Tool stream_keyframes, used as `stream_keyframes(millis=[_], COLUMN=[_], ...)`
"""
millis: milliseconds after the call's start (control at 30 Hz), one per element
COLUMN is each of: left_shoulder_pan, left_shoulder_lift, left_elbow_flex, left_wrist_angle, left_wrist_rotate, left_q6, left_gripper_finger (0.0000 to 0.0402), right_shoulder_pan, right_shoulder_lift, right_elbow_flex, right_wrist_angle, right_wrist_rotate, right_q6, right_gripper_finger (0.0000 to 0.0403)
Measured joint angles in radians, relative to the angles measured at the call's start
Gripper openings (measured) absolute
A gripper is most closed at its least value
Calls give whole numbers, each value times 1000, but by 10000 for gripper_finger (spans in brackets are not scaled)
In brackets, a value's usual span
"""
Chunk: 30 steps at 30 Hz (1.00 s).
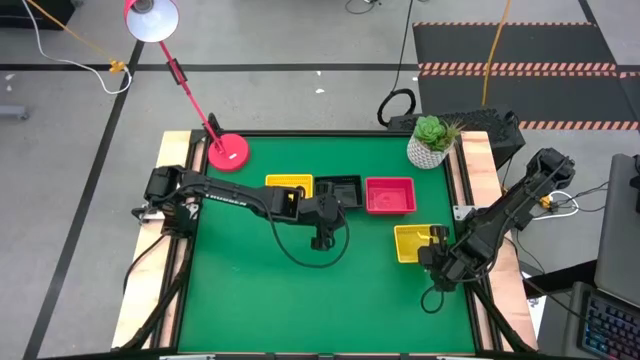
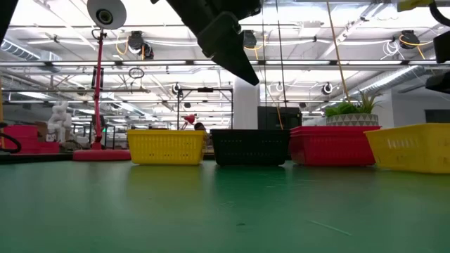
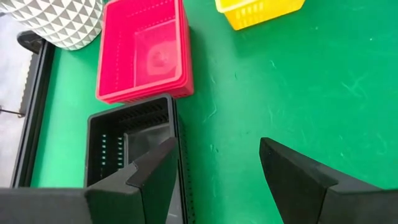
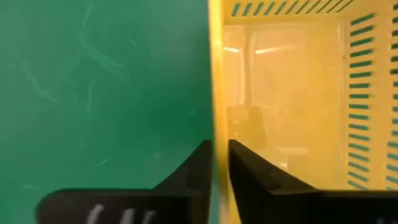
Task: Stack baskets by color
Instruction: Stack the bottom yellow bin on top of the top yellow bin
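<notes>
A: Green mat on the table [image 1: 250, 300], workshop floor all round, a red lamp base [image 1: 228, 152] at the far left corner and a white plant pot [image 1: 430, 150] at the far right. Take the pot as the marker. Where are the baskets?

B: Three stand in a row running leftward from the pot: the red basket [image 1: 390, 196] nearest it, then the black basket [image 1: 338, 189], then a yellow basket [image 1: 288, 187]. The red one looks like more than one nested, judging by its layered rim in the left wrist view. A second yellow basket [image 1: 414, 242] sits apart, nearer the front edge than the pot.

A: And the grippers?

B: The right gripper [image 4: 219, 163] has its fingers pinched on the side wall of that lone yellow basket, one finger inside, one outside. The left gripper [image 3: 217, 165] hangs with fingers wide apart and empty, just beside the black basket.

A: What could go wrong?

B: I'd say the pinch is on a thin wall at one side, so on lifting the basket may tilt or slip. Carried to the other yellow one, it has to pass the left arm, which lies across the row; a clash seems possible.
</notes>
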Motion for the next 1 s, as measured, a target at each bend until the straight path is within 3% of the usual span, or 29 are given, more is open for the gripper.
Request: stream_keyframes(millis=[133,433,633,1000], left_shoulder_pan=[0,-8,-36,-110], left_shoulder_lift=[0,0,0,2], left_elbow_flex=[0,0,0,35], left_wrist_angle=[14,90,119,166], left_wrist_rotate=[3,47,48,39], left_q6=[-5,-31,-32,-98], left_gripper_finger=[230,230,230,230], right_shoulder_pan=[0,0,-9,-130], right_shoulder_lift=[-1,-2,-2,30], right_elbow_flex=[0,57,134,198], right_wrist_angle=[9,-10,-24,6], right_wrist_rotate=[-35,-45,48,52], right_q6=[-7,3,2,-35], right_gripper_finger=[8,5,4,3])
